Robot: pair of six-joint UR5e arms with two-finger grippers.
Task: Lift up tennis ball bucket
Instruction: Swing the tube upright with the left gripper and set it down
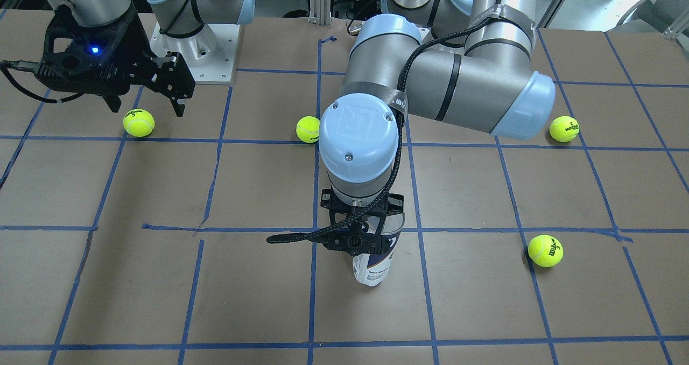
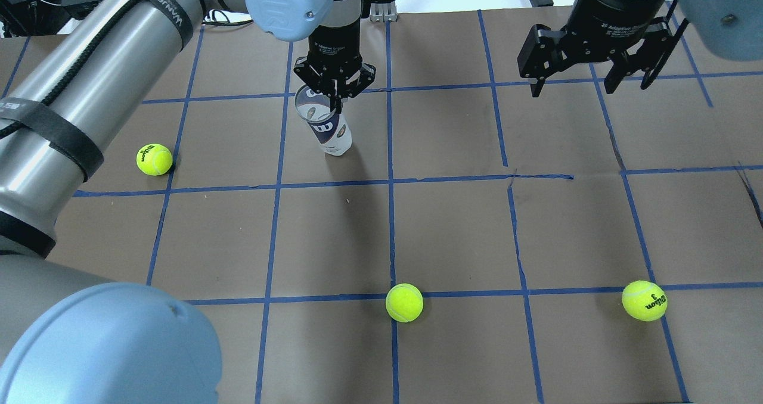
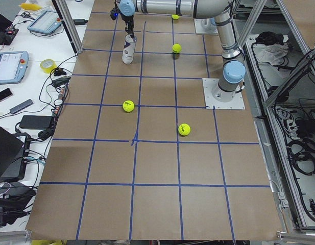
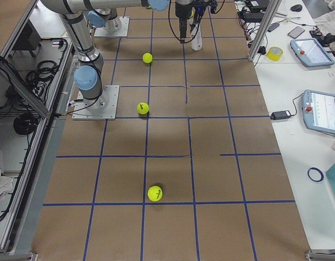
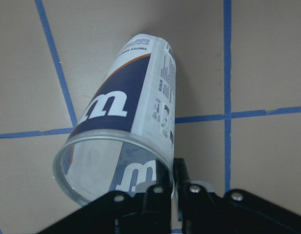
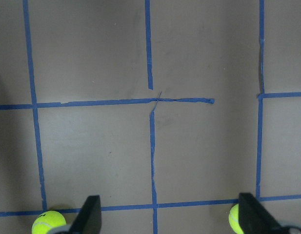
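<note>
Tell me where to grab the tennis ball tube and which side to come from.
Take the tube by the wall of its open top rim, coming straight down from above, one finger inside, one outside. It stands roughly upright with no lid, so the mouth faces up. The left gripper is pinching that rim this way.

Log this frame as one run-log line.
phase: grasp | left gripper: shut on tennis ball bucket rim | bucket: upright, empty | right gripper: open, holding nothing | tennis balls: four loose
</note>
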